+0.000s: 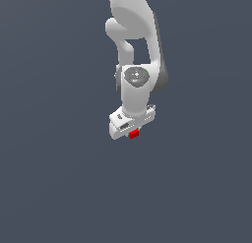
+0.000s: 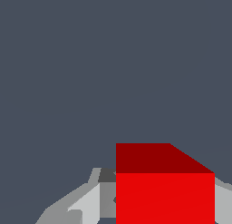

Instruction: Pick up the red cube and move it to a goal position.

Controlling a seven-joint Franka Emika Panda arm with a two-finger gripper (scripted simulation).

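The gripper (image 1: pixel 132 131) is closed on the red cube (image 1: pixel 133 134), which sits between the fingers directly beneath the white hand. In the wrist view the red cube (image 2: pixel 165 198) fills the space between the grey fingers (image 2: pixel 86 207). The cube appears rigid, light and plain-faced; its smooth faces may slip, so flat opposing sides are the correct hold. Around it lies only the uniform dark grey ground (image 1: pixel 49 188); no goal marker is visible.
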